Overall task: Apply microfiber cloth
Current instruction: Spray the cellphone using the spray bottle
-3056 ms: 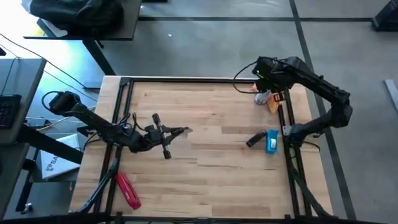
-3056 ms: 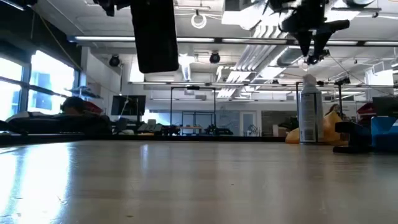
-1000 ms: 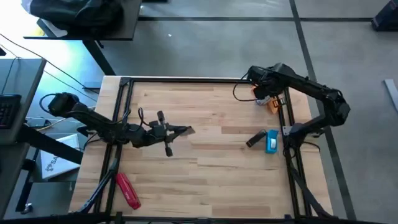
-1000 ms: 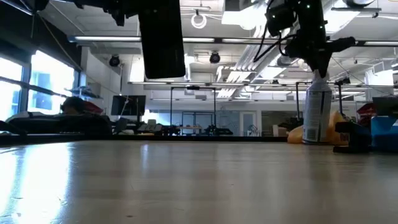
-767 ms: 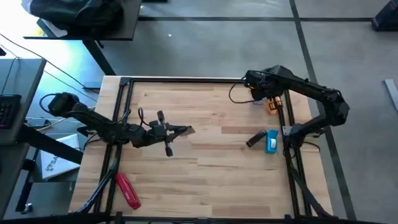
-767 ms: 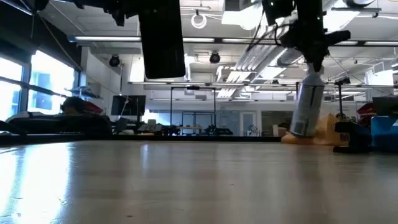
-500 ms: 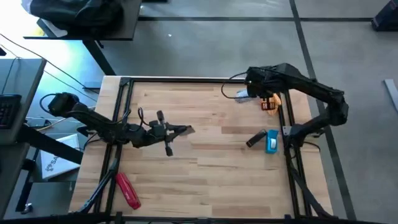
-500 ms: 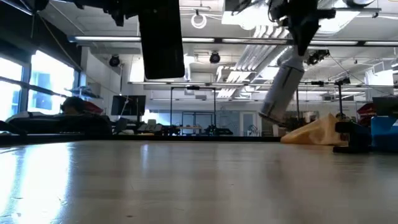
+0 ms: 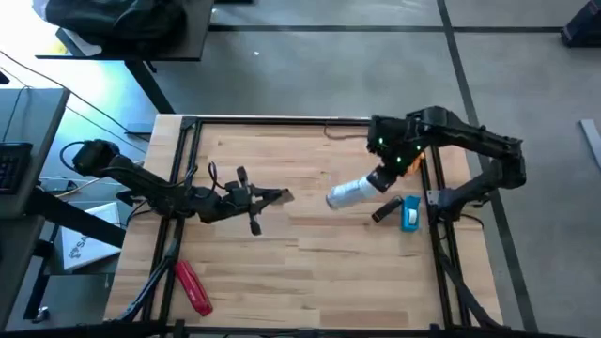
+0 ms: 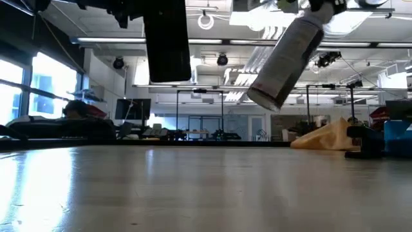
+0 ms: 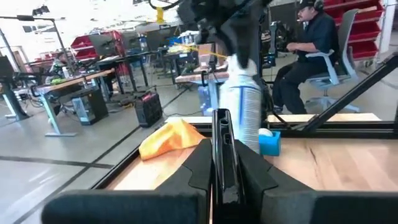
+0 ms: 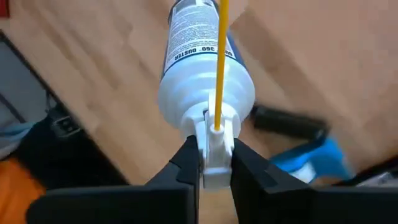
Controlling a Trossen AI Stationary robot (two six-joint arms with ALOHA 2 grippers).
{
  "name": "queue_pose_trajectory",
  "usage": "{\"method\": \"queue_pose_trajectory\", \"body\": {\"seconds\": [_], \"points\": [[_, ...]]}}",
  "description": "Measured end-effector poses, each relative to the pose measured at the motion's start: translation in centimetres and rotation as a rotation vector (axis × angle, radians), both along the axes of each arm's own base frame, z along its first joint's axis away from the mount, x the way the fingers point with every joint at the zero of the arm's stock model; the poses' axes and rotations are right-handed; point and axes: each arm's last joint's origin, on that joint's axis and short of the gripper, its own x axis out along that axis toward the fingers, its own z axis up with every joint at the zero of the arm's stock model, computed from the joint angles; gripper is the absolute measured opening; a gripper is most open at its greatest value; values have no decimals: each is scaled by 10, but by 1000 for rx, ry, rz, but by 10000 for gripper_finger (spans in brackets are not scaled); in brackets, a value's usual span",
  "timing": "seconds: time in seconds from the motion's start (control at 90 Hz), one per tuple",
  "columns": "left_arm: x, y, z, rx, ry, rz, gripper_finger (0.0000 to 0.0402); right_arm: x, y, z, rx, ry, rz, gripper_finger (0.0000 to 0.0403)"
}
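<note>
The right gripper [image 9: 380,177] hangs above the table [image 9: 310,253] toward three o'clock, its fingers [image 12: 186,163] pinched on the white cap of a spray can [image 9: 349,193], which it carries clear of the wood, tilted with its base pointing toward the table's middle. In the right wrist view a thin yellow straw [image 12: 220,56] runs along the can from the nozzle, and the label reads "360° DUSTER" above several lines of print too small to make out. In the low view the can [image 10: 286,58] slants high above the tabletop, touching nothing. The orange-yellow cloth [image 9: 408,158] lies at about two o'clock near the table's right edge, mostly hidden under the right arm in the high view; in the low view it shows as a rumpled wedge [image 10: 325,136] resting on the wood, apart from the can, and in the left wrist view [image 11: 169,137] it sits beside the dark frame rail. Just past it toward three o'clock lies a blue block with a black handle [image 9: 402,212]. The left gripper [image 9: 272,197] is held over the table toward nine o'clock, its fingers pressed on a black phone [image 11: 225,155] held edge-up, which appears in the low view as a dark slab [image 10: 166,40] hanging from above. A red tool [image 9: 192,285] lies near seven o'clock, well apart from everything else. Beyond the table a person [image 11: 311,50] sits on a chair.
</note>
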Motion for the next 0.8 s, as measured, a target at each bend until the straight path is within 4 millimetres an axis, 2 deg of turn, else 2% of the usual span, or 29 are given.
{"method": "queue_pose_trajectory", "body": {"seconds": [0.122, 0.278, 0.5, 0.611, 0.8], "points": [[-1, -3, 0, 0, -1, -21, 17, 8, 19, -9, 46, 76, -88, 17], [-2, -6, 0, 1, 0, -31, 17, 27, 46, -27, 53, 189, -154, 17], [-2, -6, -2, 18, 24, -32, 16, 53, 82, -57, 143, 344, -119, 17], [-2, -7, -2, 34, 29, -32, 17, 63, 90, -59, 152, 357, -97, 17], [-2, -6, -2, 42, 31, -32, 16, 76, 93, -49, 104, 292, -91, 18]]}}
